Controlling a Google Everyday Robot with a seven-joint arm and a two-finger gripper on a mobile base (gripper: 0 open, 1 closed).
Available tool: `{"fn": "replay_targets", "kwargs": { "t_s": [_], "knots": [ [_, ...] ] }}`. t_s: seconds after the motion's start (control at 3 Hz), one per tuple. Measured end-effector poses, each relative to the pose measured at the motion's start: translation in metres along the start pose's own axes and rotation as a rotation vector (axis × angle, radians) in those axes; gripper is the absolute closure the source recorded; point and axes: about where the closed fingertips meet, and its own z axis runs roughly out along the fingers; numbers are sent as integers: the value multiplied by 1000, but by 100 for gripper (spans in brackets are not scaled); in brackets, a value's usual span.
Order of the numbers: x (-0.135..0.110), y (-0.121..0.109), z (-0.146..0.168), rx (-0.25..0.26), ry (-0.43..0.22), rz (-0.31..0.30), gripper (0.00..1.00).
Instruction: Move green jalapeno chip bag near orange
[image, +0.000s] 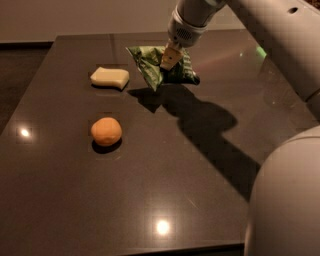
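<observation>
Fingers (170, 58) of the gripper (168, 63) are pinched together on the upper middle of the green jalapeno chip bag (149, 67). Gripping the crumpled foil there lets the bag hang below the wrist rather than drag.

At the left of the dark table (60, 200), a pale yellow block (110, 78) lies toward the far side. The orange (106, 131) sits nearer the camera, almost straight in front of the block and apart from it.

To their right, the bag is held toward the far edge, just beside the block and well apart from the orange. Its shadow falls separately on the tabletop (so I judge it is carried clear of the surface, not pushed).

Further right, the arm (280, 35) reaches down from the upper corner, and the robot's pale body (290, 200) fills the lower one.

By my reading, the bag must yet come nearer and leftward, then be set down gently, since a round fruit would roll if bumped.
</observation>
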Motion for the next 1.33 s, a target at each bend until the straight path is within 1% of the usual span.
{"fn": "replay_targets", "kwargs": {
  "t_s": [0.33,0.67,1.0,1.33],
  "knots": [
    [-10,-2,14,19,3,12,83],
    [-20,-3,22,34,-4,26,60],
    [-23,-2,25,34,-5,29,37],
    [-23,-1,28,30,-3,28,5]
  ]
}}
